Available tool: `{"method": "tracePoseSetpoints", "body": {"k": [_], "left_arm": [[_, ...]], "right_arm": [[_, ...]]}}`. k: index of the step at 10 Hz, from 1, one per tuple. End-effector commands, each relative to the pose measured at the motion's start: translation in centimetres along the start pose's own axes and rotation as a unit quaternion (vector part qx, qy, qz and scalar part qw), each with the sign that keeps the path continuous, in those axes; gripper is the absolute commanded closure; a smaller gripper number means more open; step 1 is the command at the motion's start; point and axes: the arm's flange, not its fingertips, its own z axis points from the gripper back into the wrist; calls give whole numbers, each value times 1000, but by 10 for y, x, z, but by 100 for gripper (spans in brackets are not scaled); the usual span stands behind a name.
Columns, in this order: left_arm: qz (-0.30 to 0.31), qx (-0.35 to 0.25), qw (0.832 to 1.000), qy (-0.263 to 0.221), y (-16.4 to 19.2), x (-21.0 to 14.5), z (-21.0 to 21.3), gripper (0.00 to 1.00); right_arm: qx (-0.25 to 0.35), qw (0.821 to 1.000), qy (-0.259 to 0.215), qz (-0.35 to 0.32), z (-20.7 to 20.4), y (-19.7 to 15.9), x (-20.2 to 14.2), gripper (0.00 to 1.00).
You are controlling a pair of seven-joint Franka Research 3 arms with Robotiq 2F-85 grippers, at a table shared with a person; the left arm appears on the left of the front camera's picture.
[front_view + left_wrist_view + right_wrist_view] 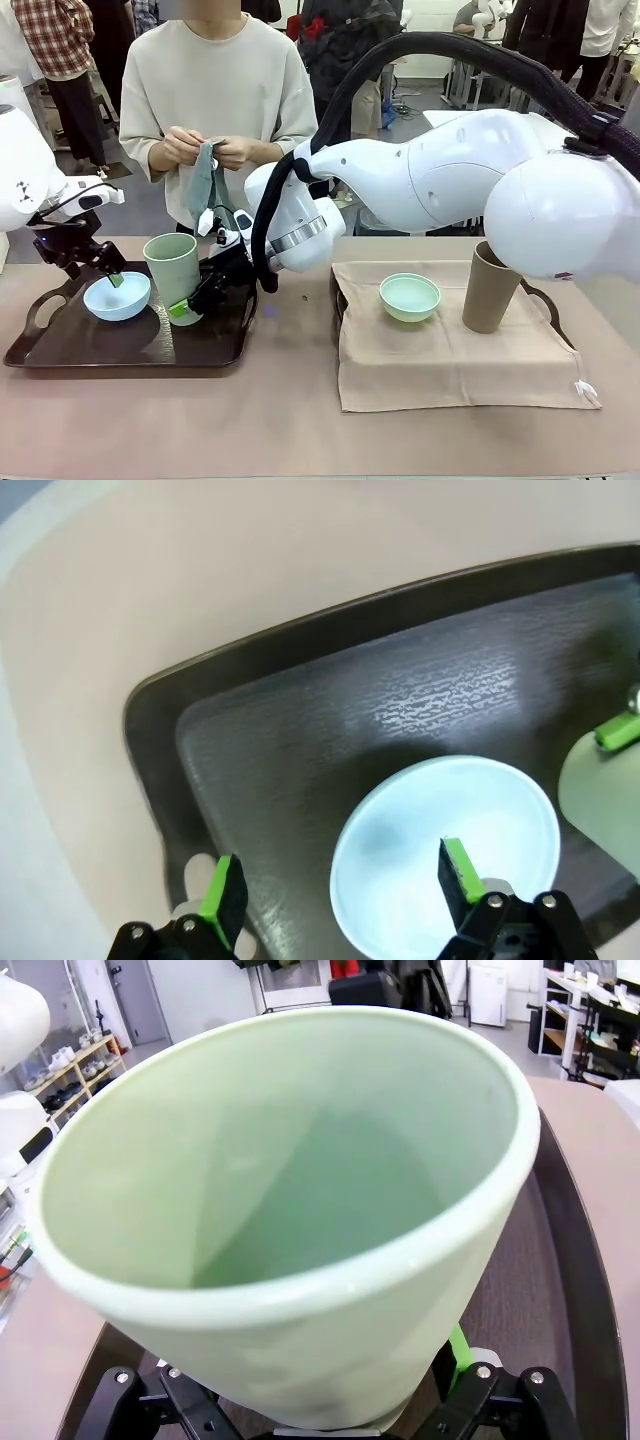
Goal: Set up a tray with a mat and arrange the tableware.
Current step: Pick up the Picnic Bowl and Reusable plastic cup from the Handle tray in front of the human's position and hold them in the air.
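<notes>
Gripping low on the light green tumbler [173, 270], the right gripper [188, 303] has its jaws closed around the cup just above its base. One green pad shows against the wall in the right wrist view, and the other is hidden behind the cup. The tumbler stands upright on the dark tray [60, 350], beside the pale blue bowl [117, 296].

The left gripper [340, 875] hangs over that bowl with its jaws wide. One pad is above the bowl's hollow and the other is outside, above the tray floor, so they straddle the rim without pinching it.

Both pieces look like matte plastic, so they are probably light, stiff and unlikely to break. The tumbler widens upward, so a low hold could let it tip. The matte wall should give the pads some friction. The bowl's thin wall is the natural place to pinch, one pad inside and one outside.

Farther along the table [290, 420], the mint green bowl [409, 297] and the brown tumbler [490, 288] already stand on the beige mat [450, 370]. A person [215, 90] at the far side holds a cloth [200, 180].
</notes>
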Motion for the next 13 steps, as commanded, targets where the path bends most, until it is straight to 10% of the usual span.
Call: {"method": "tracePoseSetpoints", "body": {"k": [1,2,3,4,5,7,8,9,10,11,12,13], "left_arm": [[10,-12,1000,8,4,8,-8,0],[12,-10,1000,14,5,10,-11,0],[0,-19,1000,8,3,8,-14,50],[3,-15,1000,12,5,9,-12,52],[4,-12,1000,12,4,7,-12,100],[6,-8,1000,15,4,6,-9,100],[7,-3,1000,20,7,5,-8,78],[8,2,1000,23,7,3,-8,87],[7,6,1000,27,8,3,-8,100],[8,10,1000,28,9,0,-5,100],[8,14,999,30,10,-1,-3,100],[9,19,999,37,10,-3,-1,100]], "right_arm": [[8,1000,-5,15,0,-3,-1,0],[10,1000,-8,23,2,-2,0,8],[14,1000,-9,26,4,-1,-1,60],[15,999,-11,30,4,-1,-1,68],[16,999,-12,31,6,0,-2,100],[15,999,-14,28,8,0,-4,100],[13,999,-14,29,8,0,-3,79],[13,999,-13,30,8,1,-3,79],[12,999,-12,31,8,1,-3,100],[12,999,-11,32,8,2,-3,80],[10,999,-10,33,8,1,-3,100],[9,999,-8,32,8,2,-2,100]]}}
